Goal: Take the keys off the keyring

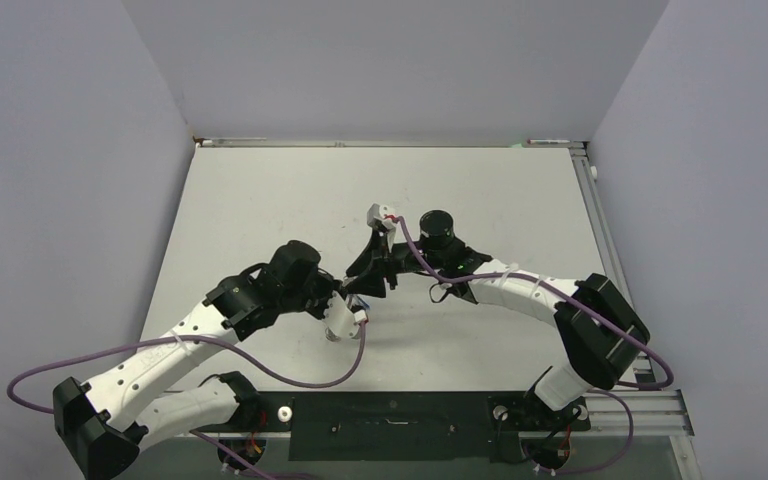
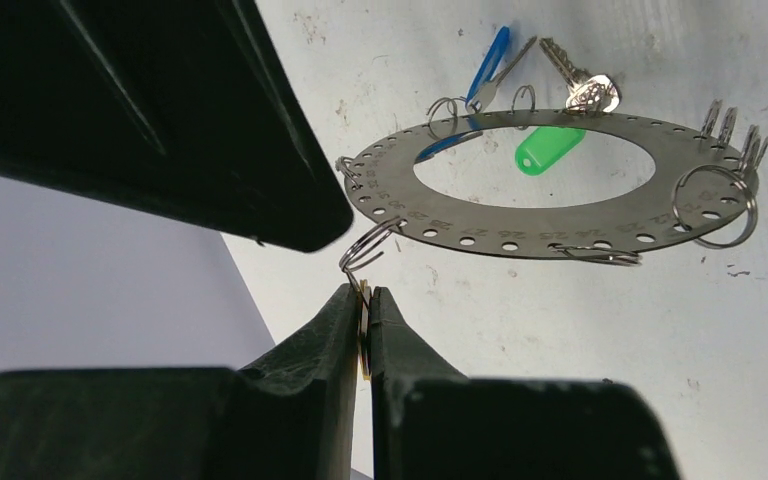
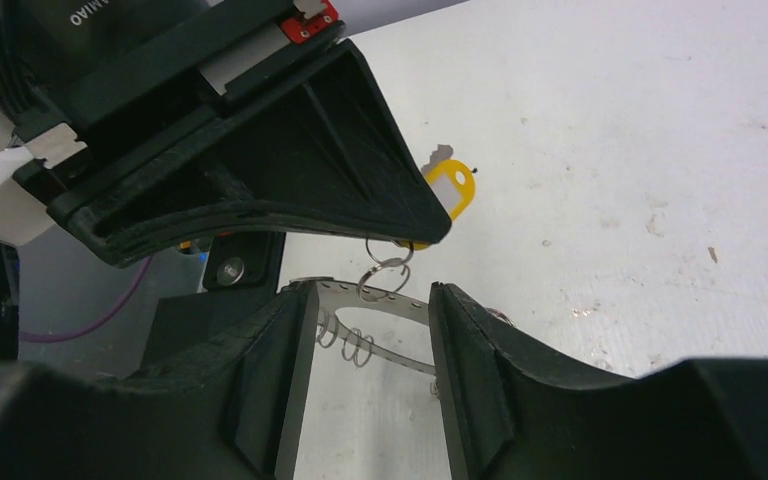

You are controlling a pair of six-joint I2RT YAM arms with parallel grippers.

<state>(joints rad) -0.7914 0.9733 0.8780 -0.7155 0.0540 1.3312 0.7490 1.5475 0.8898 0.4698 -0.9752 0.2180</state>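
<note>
The keyring (image 2: 520, 215), a flat grey disc with wire loops round its rim, hangs level above the table. My right gripper (image 3: 370, 300) is part open at its rim, not gripping it. My left gripper (image 2: 365, 300) is shut on a yellow-headed key (image 3: 450, 190), seen edge-on between the pads, hanging from a wire loop (image 2: 370, 245) at the disc's near rim. A blue-headed key (image 2: 490, 65), a bare silver key (image 2: 582, 88) and a green-headed key (image 2: 550, 148) hang at the far rim. In the top view both grippers meet mid-table (image 1: 362, 290).
One finger of my right gripper (image 2: 210, 150) fills the upper left of the left wrist view. A spare larger loop (image 2: 717, 205) hangs at the disc's right rim. The white table (image 1: 500, 200) lies below, with walls on three sides.
</note>
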